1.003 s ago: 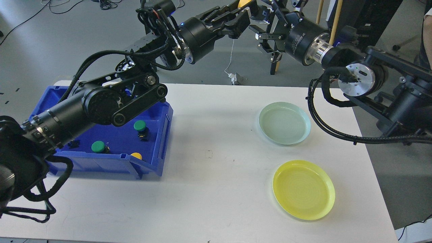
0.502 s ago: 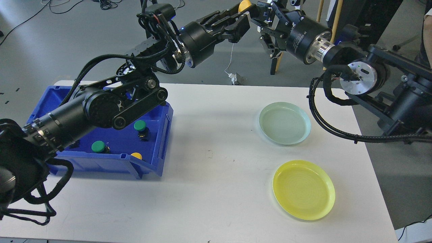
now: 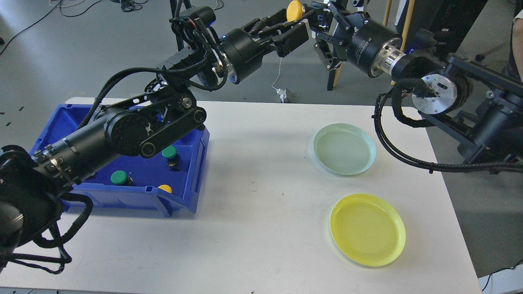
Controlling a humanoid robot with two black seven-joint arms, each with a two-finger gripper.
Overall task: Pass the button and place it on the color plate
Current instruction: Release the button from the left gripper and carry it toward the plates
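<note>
Risen slightly since half a second ago: yellow button (image 3: pixel 293 10), pinched at right gripper tips, near frame's top edge. Left gripper opening just beside. Far below, yellow plate (image 3: pixel 367 230) and wide bare table (image 3: pixel 261 212).

Nothing here reads clearly. The only lettering is a short run of small white marks on the black cylinder of the right arm (image 3: pixel 369 43), in the upper right of the frame, too small and slanted to make out. No legible label, brand or number shows on the blue bin (image 3: pixel 196 179), the plates or the surface (image 3: pixel 253 228).
</note>
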